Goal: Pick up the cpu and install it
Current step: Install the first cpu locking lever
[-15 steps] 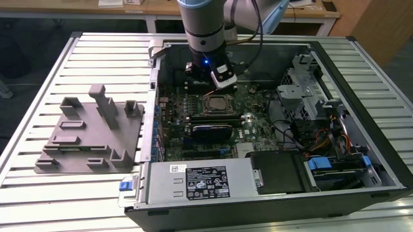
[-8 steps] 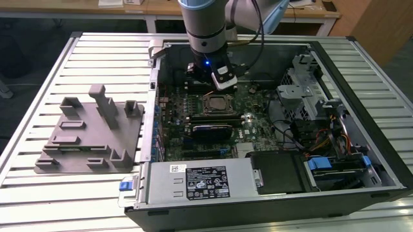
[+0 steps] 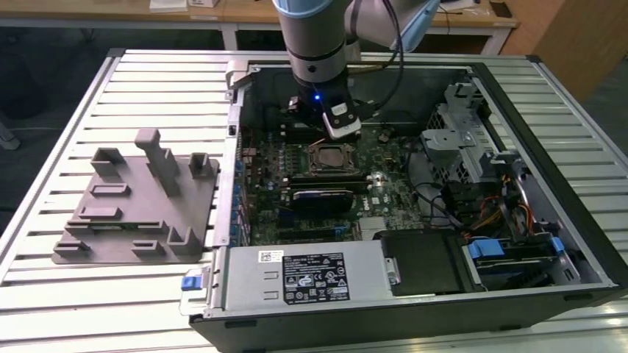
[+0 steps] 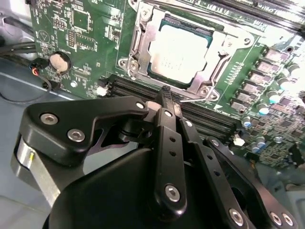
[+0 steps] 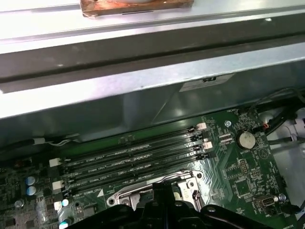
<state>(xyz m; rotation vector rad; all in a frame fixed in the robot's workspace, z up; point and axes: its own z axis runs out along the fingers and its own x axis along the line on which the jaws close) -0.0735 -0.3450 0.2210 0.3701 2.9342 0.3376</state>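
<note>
The arm hangs over an open computer case [image 3: 549, 243] that lies on a slatted table [image 3: 59, 294]. Its gripper [image 3: 339, 131] hovers just above the motherboard [image 3: 393, 198], close to the case's far wall.

In the second wrist view, the cpu [image 4: 180, 52] sits flat in its socket [image 4: 143, 45] near the middle of the board, silver top up, inside the metal frame. The black fingers [image 4: 167, 102] are drawn together with nothing between them, and their tip stands over the memory slots [image 4: 209, 119] just beside the socket, apart from the chip. The first wrist view looks the other way along those slots [image 5: 133, 160] toward the case wall [image 5: 143, 71], with a coin battery [image 5: 246, 139] off to one side.

A grey tray [image 3: 137, 213] with upright posts rests on the table just beside the case, at the exterior view's left; no chip can be made out on it.

Judging by this, the pick and the placing look done: the chip is in the socket and released. Whether it is fully seated, and whether the retention lever [image 4: 200, 101] is latched, cannot be told, so locking down may remain.
</note>
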